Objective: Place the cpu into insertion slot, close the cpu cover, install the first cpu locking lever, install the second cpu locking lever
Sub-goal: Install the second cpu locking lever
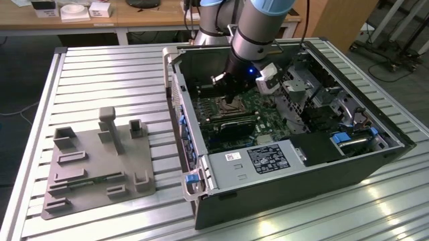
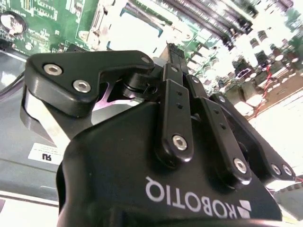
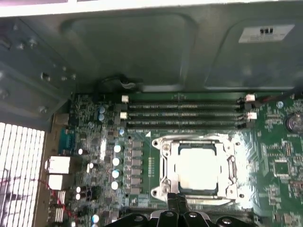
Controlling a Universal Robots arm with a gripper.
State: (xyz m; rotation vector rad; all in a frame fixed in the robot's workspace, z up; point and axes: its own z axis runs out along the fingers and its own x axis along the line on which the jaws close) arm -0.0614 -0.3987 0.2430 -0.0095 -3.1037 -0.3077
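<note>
The cpu (image 3: 196, 163) is a pale square lying flat in the insertion slot (image 3: 161, 188) on the green board. The silvery cpu cover (image 3: 230, 165) lies down around it like a frame. My gripper (image 3: 177, 201) hovers at the socket's edge with its black fingers pressed together and nothing between them. In the second wrist view the gripper (image 2: 171, 47) points at the cpu (image 2: 137, 26). In the exterior view the gripper (image 1: 230, 103) reaches down into the open black case, just above the insertion slot (image 1: 224, 111). Whether the fingertips touch the socket frame is hidden.
Several long black memory slots (image 3: 184, 113) run beside the socket. The grey case wall (image 3: 142, 52) rises behind them. A drive cage (image 1: 268, 158) fills the case's right end. A grey parts fixture (image 1: 100, 160) stands on the slatted table (image 1: 107, 75) at the exterior view's left.
</note>
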